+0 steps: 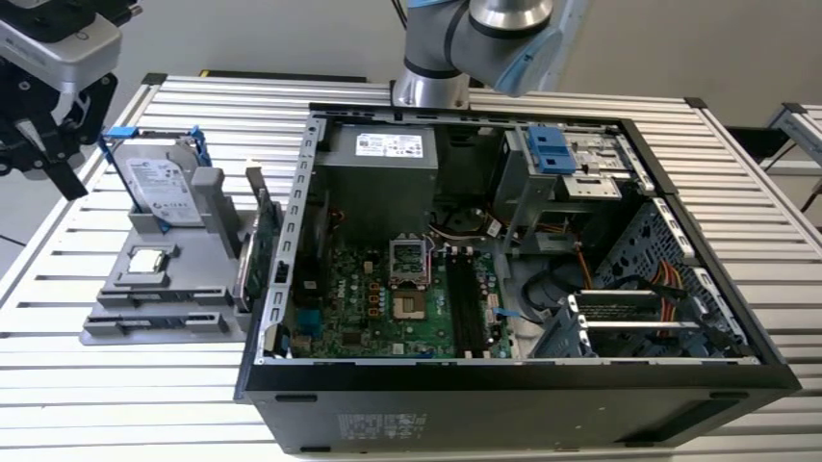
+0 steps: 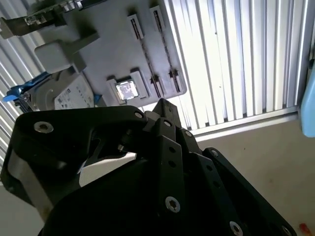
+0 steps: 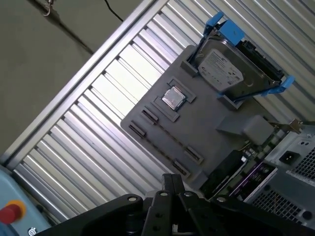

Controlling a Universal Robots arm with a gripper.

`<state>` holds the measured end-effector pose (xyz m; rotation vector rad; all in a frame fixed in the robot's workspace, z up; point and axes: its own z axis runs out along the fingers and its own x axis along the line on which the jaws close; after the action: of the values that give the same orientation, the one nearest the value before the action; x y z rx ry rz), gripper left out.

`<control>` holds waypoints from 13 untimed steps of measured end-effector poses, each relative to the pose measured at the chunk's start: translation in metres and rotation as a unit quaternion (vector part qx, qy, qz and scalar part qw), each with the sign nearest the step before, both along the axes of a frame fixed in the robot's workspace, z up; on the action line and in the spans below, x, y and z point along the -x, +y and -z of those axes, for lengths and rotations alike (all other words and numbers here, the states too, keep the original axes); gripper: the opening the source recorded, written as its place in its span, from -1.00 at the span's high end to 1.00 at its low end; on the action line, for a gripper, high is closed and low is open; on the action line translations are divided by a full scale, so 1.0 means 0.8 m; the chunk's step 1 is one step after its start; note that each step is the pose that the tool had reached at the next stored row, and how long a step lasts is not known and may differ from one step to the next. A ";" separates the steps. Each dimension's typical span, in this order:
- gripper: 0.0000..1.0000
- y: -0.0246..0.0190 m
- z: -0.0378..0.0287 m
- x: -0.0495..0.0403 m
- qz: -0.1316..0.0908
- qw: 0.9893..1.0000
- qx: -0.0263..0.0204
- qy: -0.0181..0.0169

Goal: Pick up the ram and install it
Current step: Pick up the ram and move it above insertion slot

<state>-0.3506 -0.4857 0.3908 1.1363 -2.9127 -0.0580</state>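
Black gripper (image 3: 168, 184); grey holder (image 1: 122, 332); silver hard drive (image 1: 165, 188) framed blue; green motherboard (image 1: 366, 313); black case (image 1: 514, 404); ribbed silvery table (image 1: 129, 404).

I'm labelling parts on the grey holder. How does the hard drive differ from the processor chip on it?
The hard drive stands on edge in a slot; the processor chip lies flat in a recess. The hard drive is far larger than the chip. The drive carries a white label; the chip is plain silver. Both sit on the grey holder.
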 end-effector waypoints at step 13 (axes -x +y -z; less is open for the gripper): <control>1.00 0.0000 0.0000 0.000 -0.041 0.999 0.003 0.000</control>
<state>-0.3508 -0.4857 0.3908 1.2523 -2.8612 -0.0494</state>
